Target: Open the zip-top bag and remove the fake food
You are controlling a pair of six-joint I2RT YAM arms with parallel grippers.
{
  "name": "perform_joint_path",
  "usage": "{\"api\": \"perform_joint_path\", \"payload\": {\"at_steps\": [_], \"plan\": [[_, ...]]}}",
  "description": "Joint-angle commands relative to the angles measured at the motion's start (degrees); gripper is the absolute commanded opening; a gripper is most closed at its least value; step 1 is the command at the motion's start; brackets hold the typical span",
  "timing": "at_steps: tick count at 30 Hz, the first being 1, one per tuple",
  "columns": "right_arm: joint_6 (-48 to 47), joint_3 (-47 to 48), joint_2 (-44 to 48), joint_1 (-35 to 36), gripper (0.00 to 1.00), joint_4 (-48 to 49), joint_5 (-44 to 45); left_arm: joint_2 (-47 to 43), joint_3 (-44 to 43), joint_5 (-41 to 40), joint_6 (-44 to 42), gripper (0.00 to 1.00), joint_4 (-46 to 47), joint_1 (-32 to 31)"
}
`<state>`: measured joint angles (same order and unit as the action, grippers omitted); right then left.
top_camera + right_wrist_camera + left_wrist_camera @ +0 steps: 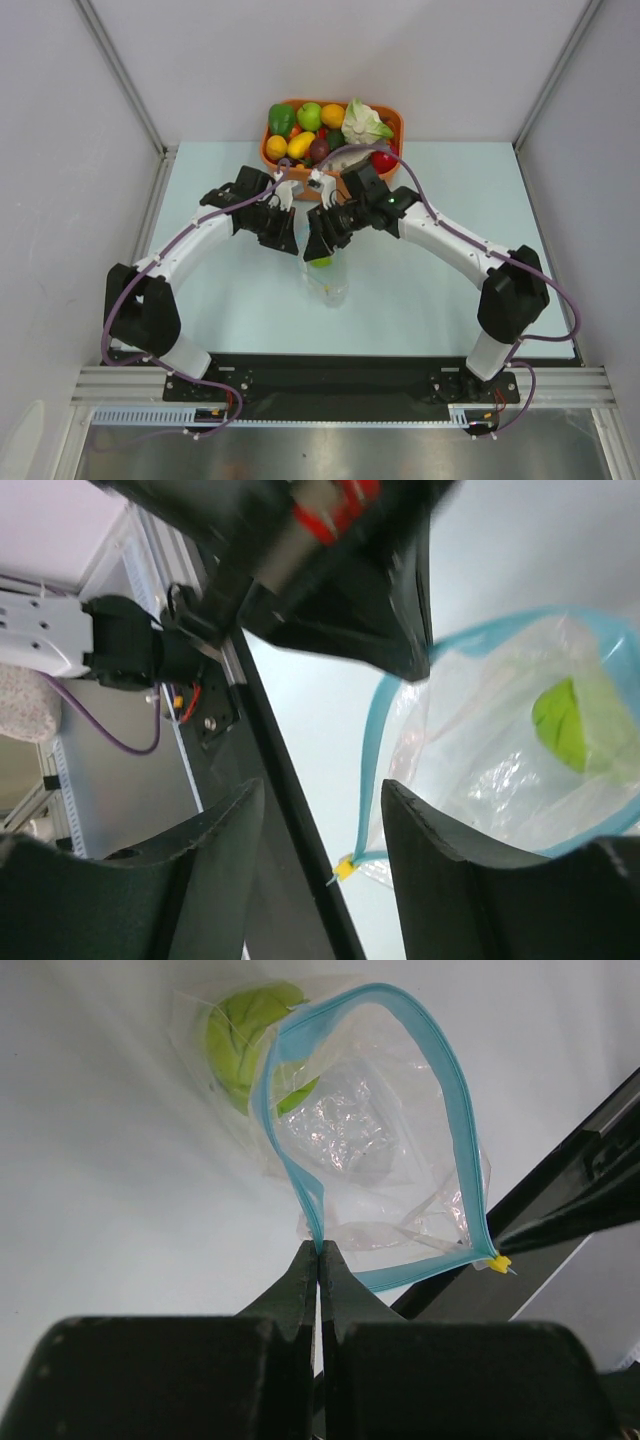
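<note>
The zip-top bag [328, 283] hangs just above the table between my two grippers, its light-blue zip strip [455, 1110] pulled into an open loop. A lime-green piece of fake food [240, 1045] lies inside at the bag's bottom, also visible as the green fruit [562, 720]. My left gripper [320, 1252] is shut on the zip strip at one side of the mouth. My right gripper [322, 825] is open. The other side of the strip and its yellow slider [345, 867] hang between its fingers [430, 850] without touching them.
An orange tub [392, 122] full of toy fruit and a cauliflower [365, 123] stands at the back of the table, just behind both wrists. The black front rail [330, 372] runs along the near edge. White walls stand left and right.
</note>
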<state>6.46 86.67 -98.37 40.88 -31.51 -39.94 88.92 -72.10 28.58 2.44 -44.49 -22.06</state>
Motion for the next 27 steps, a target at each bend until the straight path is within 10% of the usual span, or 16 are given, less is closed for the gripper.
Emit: {"api": "perform_joint_path", "payload": {"at_steps": [1,27], "plan": [[1.09,-2.56,0.2,0.6,0.56,-0.49,0.3,-2.0,0.2,0.86,-1.12,0.0,1.25,0.0],[7.43,-8.19,-10.26,2.18,0.65,13.92,30.62,0.28,-1.12,3.33,-1.73,0.0,0.9,-0.96]]}}
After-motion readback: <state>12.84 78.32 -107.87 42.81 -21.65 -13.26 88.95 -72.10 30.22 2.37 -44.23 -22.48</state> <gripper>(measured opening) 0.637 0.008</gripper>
